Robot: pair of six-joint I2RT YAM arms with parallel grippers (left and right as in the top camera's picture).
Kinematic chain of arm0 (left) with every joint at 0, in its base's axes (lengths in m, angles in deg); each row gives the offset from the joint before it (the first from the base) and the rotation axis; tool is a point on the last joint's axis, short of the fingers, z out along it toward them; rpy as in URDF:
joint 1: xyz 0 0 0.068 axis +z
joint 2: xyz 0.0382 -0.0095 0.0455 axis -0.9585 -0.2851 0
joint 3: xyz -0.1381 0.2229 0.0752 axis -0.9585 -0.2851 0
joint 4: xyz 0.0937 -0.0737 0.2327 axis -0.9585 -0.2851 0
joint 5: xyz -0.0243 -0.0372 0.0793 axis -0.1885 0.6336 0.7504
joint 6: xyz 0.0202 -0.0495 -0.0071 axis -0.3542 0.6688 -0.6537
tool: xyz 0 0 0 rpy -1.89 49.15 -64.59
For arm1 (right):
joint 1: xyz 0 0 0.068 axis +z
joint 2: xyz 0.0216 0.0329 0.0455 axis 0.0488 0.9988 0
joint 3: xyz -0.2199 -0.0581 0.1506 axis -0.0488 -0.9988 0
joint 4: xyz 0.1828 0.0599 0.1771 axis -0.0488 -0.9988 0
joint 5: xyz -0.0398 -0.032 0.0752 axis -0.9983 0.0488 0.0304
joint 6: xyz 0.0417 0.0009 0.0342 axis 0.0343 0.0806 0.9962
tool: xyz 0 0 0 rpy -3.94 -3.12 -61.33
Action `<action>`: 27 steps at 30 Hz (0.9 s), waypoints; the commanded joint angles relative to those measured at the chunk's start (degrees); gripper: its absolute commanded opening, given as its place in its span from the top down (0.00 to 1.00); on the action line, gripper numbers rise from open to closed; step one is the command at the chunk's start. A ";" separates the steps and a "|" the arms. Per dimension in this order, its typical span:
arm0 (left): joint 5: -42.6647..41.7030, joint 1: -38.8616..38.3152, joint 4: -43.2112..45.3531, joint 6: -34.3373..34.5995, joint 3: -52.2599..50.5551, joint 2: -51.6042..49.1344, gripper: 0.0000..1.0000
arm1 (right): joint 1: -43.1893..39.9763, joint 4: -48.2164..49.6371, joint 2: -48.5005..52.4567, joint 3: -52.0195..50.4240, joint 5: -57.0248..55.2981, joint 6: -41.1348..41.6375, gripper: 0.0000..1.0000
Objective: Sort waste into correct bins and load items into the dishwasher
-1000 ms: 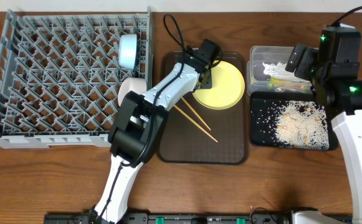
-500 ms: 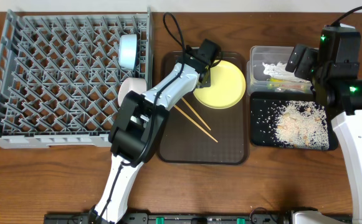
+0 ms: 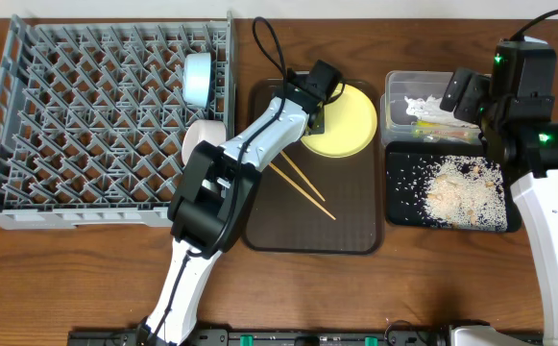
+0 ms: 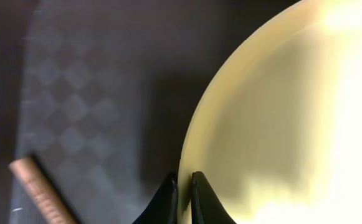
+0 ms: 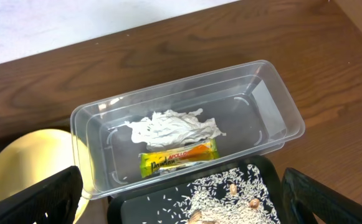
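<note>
My left gripper (image 3: 315, 119) is shut on the left rim of the round yellow plate (image 3: 346, 120), over the brown serving tray (image 3: 346, 226). In the left wrist view the plate's (image 4: 274, 124) edge sits pinched between the two black fingertips of the gripper (image 4: 184, 186). Two chopsticks (image 3: 303, 187) lie on the tray in front of the plate. My right gripper (image 3: 466, 96) hangs open over the clear tub (image 5: 274, 99), which holds a snack wrapper (image 5: 177, 157) and crumpled paper (image 5: 171, 127). Rice scraps (image 3: 461, 192) cover the black tray (image 3: 399, 192).
The grey dish rack (image 3: 67, 115) fills the left side, with a light blue bowl (image 3: 198, 79) and a white bowl (image 3: 202, 135) at its right edge. A black cable (image 3: 264, 43) loops behind the brown tray.
My left gripper closed on the plate's rim, and the plate has shifted slightly toward the back of the tray. The right arm has not moved.
</note>
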 commanded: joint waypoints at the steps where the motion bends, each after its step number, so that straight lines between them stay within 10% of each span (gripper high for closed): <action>1: 7.69 0.35 -2.36 -1.86 -0.57 0.96 0.93 | -0.46 0.04 -0.26 0.07 -1.01 0.63 0.01; 27: 4.72 0.35 -9.44 -8.87 -0.57 16.59 0.92 | -0.46 0.04 -0.26 0.07 -1.01 0.63 0.01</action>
